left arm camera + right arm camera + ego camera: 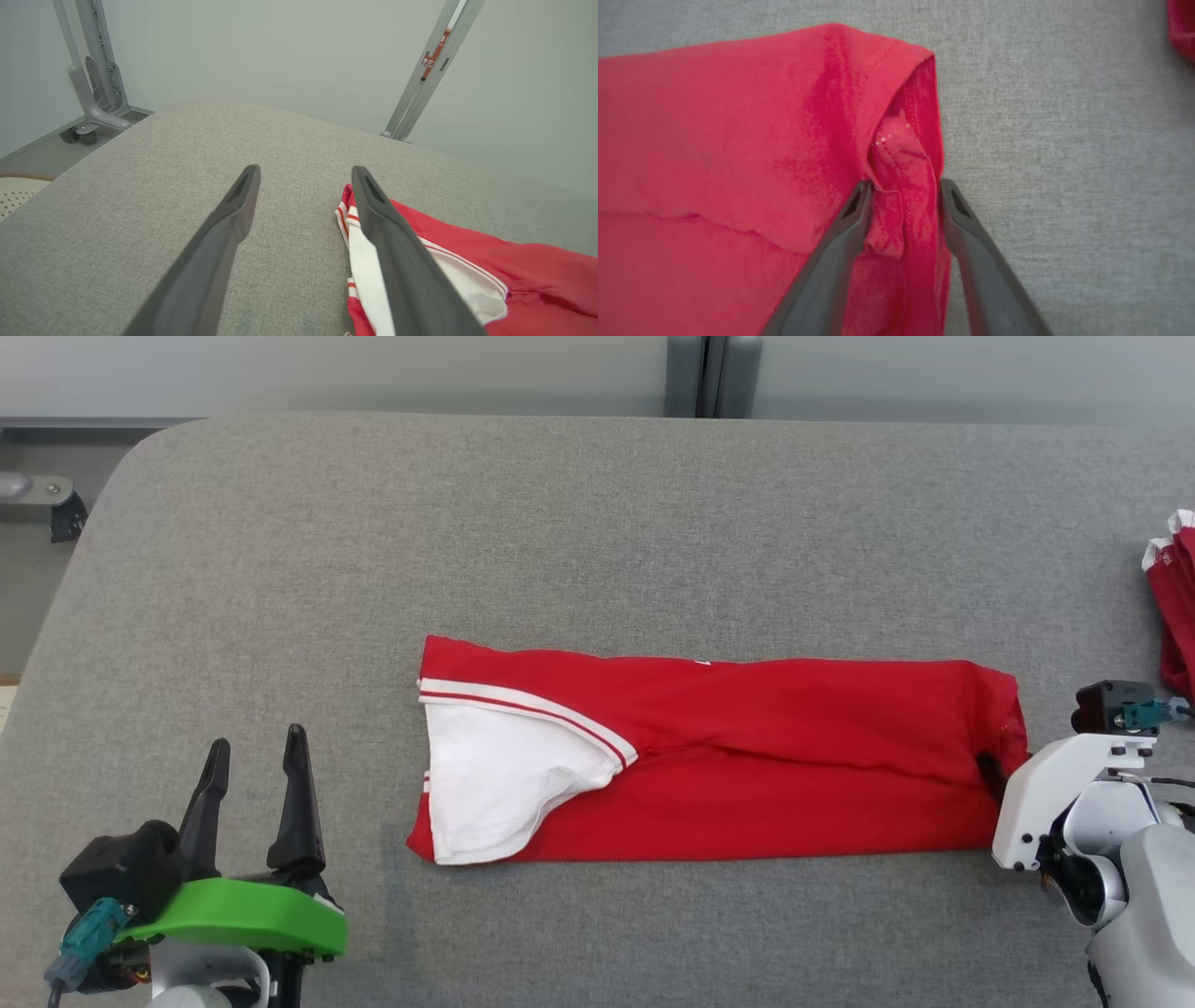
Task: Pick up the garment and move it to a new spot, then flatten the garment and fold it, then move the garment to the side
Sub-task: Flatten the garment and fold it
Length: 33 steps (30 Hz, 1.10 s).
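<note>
The folded red garment [747, 765] lies lengthwise left to right across the desk [560, 523], its right end between the right gripper's [903, 186] half-narrowed jaws, grip uncertain, the left gripper [257, 747] wide-jawed off its other end.

Mostly red garment [714, 140] here, lying on the grey cloth-covered table [1064, 186]. The right pincer [906, 186] sits at the garment's hemmed end, fingers apart, with a bunched-up fold of the hem between the tips. Past that end there's another bit of red cloth [1181, 28], off in the corner.
</note>
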Available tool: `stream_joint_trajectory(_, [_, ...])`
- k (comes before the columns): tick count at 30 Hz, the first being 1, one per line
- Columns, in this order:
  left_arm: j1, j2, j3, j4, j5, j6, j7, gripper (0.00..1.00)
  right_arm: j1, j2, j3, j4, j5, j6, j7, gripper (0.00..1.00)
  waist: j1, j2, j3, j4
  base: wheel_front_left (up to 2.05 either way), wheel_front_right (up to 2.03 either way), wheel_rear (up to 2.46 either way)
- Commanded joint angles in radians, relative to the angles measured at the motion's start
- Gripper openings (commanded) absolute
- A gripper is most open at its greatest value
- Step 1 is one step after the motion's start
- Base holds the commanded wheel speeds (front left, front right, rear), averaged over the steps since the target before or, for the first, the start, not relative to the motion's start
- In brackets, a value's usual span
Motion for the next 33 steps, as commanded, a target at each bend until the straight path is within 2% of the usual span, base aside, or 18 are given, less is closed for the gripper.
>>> stream_joint_trajectory(1, [0.007, 0.007, 0.006, -0.004, -0.001, 0.005, -0.005, 1.00, 0.006, 0.003, 0.006, 0.023, 0.008, 0.000, 0.010, 0.10, 0.0000, 0.0000, 0.000, -0.004, 0.00, 0.00, 0.00])
stream_joint_trajectory(2, [0.006, 0.008, 0.007, -0.005, -0.002, 0.007, -0.006, 1.00, 0.001, 0.004, 0.006, 0.028, 0.011, 0.000, 0.006, 0.00, 0.0000, 0.0000, 0.000, -0.007, 0.00, 0.00, 0.00])
stream_joint_trajectory(8, [-0.007, 0.015, 0.002, -0.015, 0.007, 0.004, -0.007, 1.00, -0.020, -0.014, -0.008, 0.034, 0.066, -0.001, -0.012, 0.00, 0.0000, 0.0000, -0.009, -0.035, 0.00, 0.00, 0.00])
stream_joint_trajectory(12, [-0.023, 0.016, -0.007, -0.013, 0.015, 0.003, -0.004, 1.00, -0.003, -0.066, -0.043, 0.004, 0.096, -0.001, -0.020, 0.00, 0.0000, 0.0000, -0.014, -0.058, 0.00, 0.00, 0.00])
stream_joint_trajectory(18, [-0.036, 0.028, -0.021, 0.013, 0.033, -0.002, -0.009, 1.00, 0.029, -0.099, -0.100, -0.080, 0.125, -0.001, -0.003, 0.00, 0.0000, 0.0000, -0.024, -0.103, 0.00, 0.00, 0.00])
stream_joint_trajectory(26, [-0.057, 0.038, -0.046, 0.071, 0.068, 0.001, -0.015, 1.00, 0.078, -0.047, -0.102, -0.243, 0.148, 0.000, 0.038, 0.00, 0.0000, 0.0000, -0.041, -0.138, 0.00, 0.00, 0.00])
stream_joint_trajectory(33, [-0.059, 0.029, -0.053, 0.104, 0.056, -0.008, -0.023, 1.00, 0.108, 0.016, -0.006, -0.438, 0.244, 0.000, 0.094, 0.00, 0.0000, 0.0000, -0.053, -0.100, 0.00, 0.00, 0.00])
